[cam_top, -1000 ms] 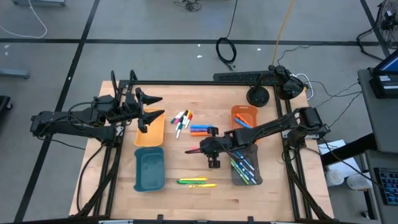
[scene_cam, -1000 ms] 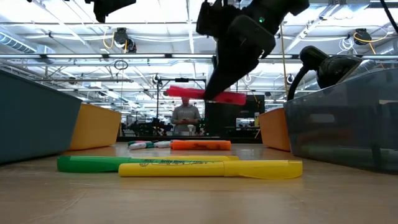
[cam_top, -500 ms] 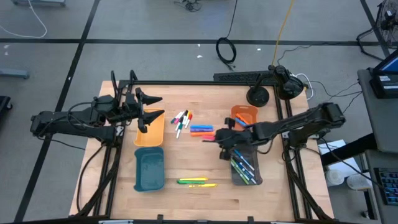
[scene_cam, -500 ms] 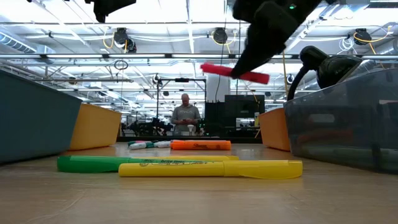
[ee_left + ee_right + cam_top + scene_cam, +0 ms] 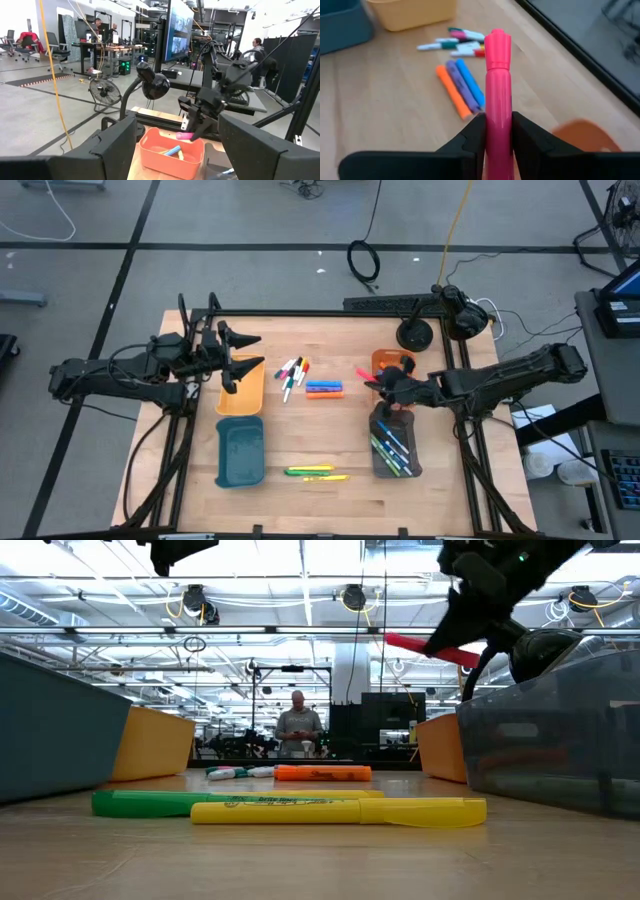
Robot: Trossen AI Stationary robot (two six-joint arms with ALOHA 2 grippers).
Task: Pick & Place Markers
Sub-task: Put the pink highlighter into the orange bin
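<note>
My right gripper (image 5: 383, 384) is shut on a pink highlighter (image 5: 365, 373), held in the air beside the near-left rim of the orange tray (image 5: 394, 360). In the right wrist view the highlighter (image 5: 498, 65) sticks out forward past the fingers. My left gripper (image 5: 247, 366) waits open above the yellow tray (image 5: 240, 395). Thin white markers (image 5: 292, 375) and blue, purple and orange highlighters (image 5: 323, 389) lie flat mid-table. Green and yellow highlighters (image 5: 315, 472) lie near the front edge. My right gripper pinches the pink highlighter's barrel (image 5: 498, 122) between its two fingers (image 5: 474, 136), the fingers lying along it, with the capped end (image 5: 498, 42) sticking out ahead. The highlighter is lifted clear of the table, slightly tilted in the low view (image 5: 430, 648).
A grey tray (image 5: 396, 448) holding several markers stands just nearward of my right gripper. A teal tray (image 5: 240, 452) sits near the yellow one. A black lamp base (image 5: 415, 334) stands at the far edge. The orange tray holds a blue marker (image 5: 171, 150).
My right gripper has carried the pink highlighter from mid-table toward the right and far edges, up to the orange tray's rim, rising as it went. It has stayed shut on the highlighter. The left arm has kept still.
</note>
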